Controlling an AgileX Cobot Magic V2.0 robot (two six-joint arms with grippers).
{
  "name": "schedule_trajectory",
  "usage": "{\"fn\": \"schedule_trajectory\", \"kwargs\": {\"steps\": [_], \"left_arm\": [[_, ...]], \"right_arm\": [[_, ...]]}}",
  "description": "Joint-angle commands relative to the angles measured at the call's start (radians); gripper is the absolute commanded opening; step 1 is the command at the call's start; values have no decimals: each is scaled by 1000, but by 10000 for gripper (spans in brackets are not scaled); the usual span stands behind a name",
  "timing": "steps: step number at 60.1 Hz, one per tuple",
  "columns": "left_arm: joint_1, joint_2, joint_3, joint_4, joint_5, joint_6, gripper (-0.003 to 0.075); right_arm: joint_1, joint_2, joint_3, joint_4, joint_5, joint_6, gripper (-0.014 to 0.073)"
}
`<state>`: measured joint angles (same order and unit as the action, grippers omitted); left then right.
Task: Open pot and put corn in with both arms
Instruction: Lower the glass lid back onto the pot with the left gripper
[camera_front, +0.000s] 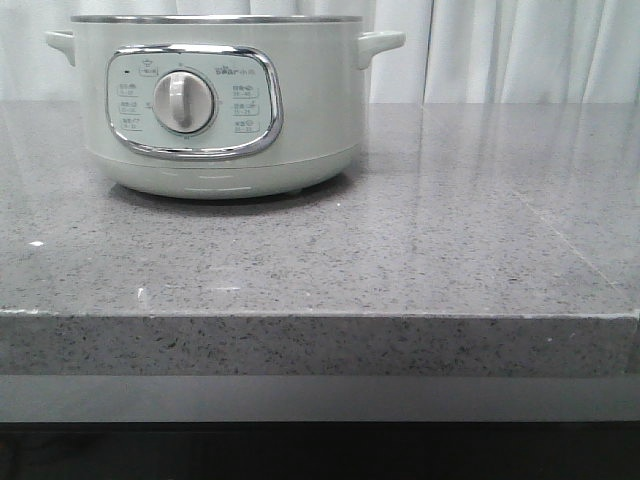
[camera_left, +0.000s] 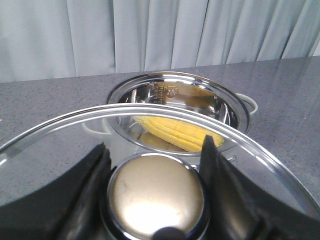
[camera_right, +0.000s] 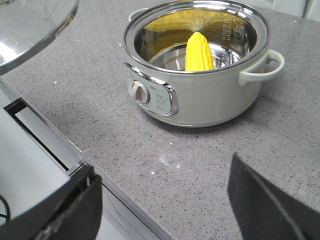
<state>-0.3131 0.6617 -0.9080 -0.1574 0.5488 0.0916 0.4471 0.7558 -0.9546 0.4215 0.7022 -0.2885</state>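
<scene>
So, from the front, the pot sits at the back left of the grey speckled counter, its chrome-framed control panel and silver dial facing us, a handle sticking out on each side; white curtains hang behind; neither arm and no corn shows from this angle, and the pot's steel rim is just below the top edge of the picture; over to the left wrist view, and the left gripper has its two black fingers set either side of the round metal knob of the glass lid, pinching it, with the lid held up off the pot; through and past the glass we see the pot open, shiny steel inside, and the corn lying in it; now the right wrist view, and there's the pot standing open on the counter, panel and dial turned toward the counter's front edge, the corn leaning inside against the far wall with its tip up, its yellow mirrored in the steel; the lid's edge hangs in one corner, well apart from the pot; the right gripper hovers over the counter with its dark fingers spread wide, holding nothing.
</scene>
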Motion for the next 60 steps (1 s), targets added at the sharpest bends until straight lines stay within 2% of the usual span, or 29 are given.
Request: {"fn": "schedule_trajectory", "kwargs": {"steps": [1,11,20,42,60], "left_arm": [[1,-3,-41,-14,-167,-1,221],[1,32,-41,-40,-255,-1,221],[1,115,-84,-52,-259,-1,221],[-116,455,-289,-56,-299,-1,221],[-118,715,-479,-56,-320,-1,221]], "right_arm": [[-4,-4,-23,11,-74,-3,542],[-4,-4,-23,11,-74,-3,542],[-4,-4,-23,11,-74,-3,542],[-4,-4,-23,11,-74,-3,542],[-4,-4,-23,11,-74,-3,542]]}}
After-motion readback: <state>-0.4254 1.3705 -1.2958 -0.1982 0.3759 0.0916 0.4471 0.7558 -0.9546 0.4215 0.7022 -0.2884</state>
